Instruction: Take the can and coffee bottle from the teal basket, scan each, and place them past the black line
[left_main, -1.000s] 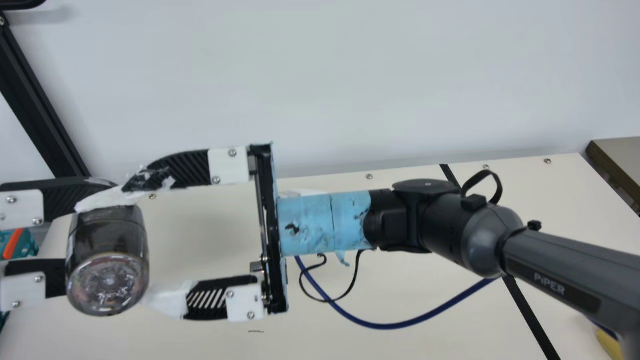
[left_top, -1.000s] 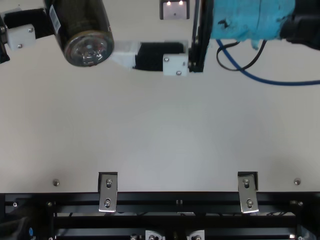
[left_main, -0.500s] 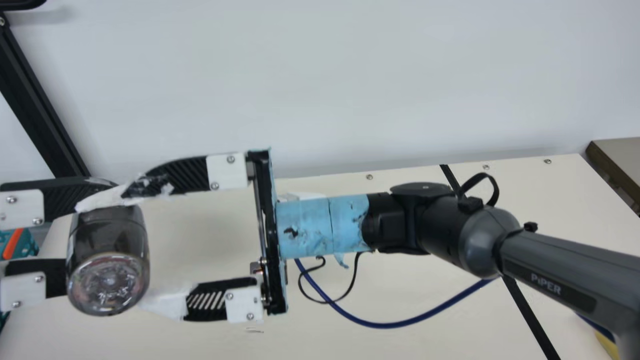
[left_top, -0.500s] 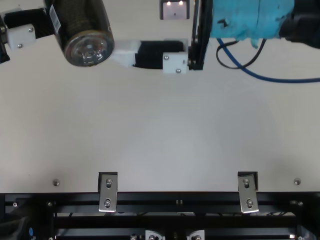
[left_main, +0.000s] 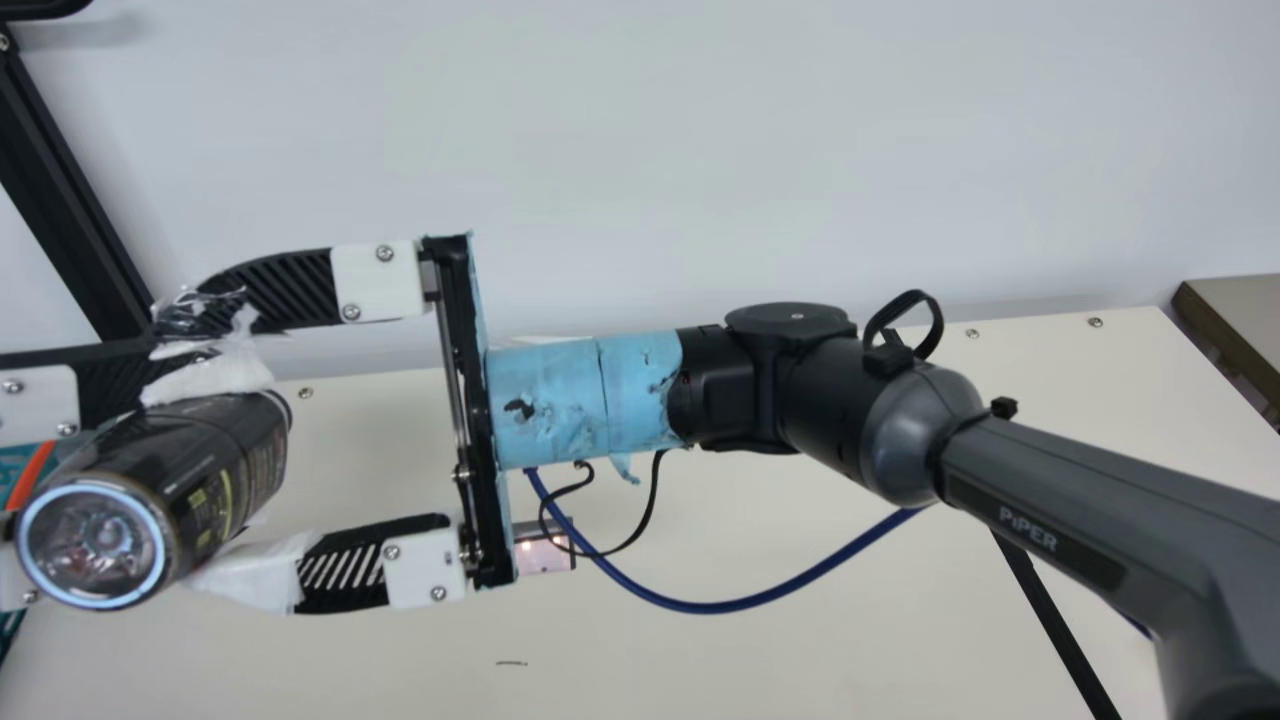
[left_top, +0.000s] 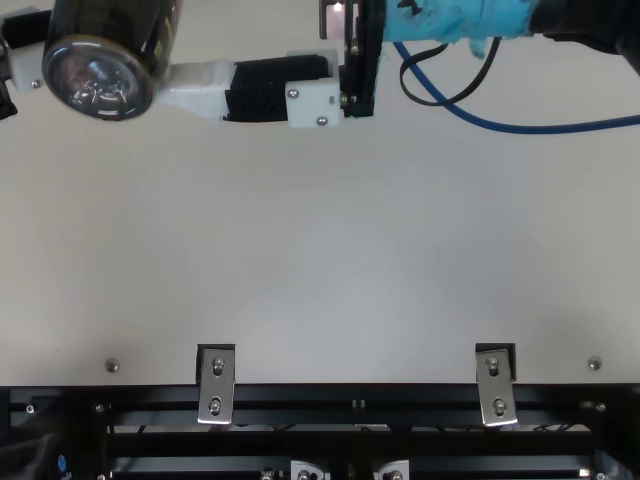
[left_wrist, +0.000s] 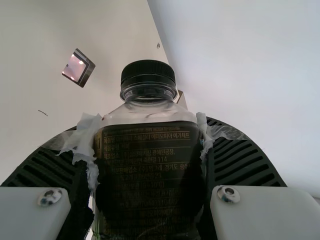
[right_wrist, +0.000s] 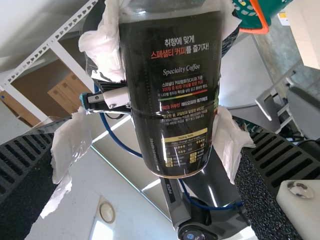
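We gripped the bottle (left_wrist: 150, 172) in our left pincer (left_main: 110, 378) above the counter (left_main: 800, 660); our right pincer (left_main: 190, 468) stood open, its fingers either side of the base.

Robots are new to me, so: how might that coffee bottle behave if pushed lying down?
The coffee bottle would likely roll, given its round base. It seems fairly stiff, looking undented in the left gripper; its glossy surface might be slippery.
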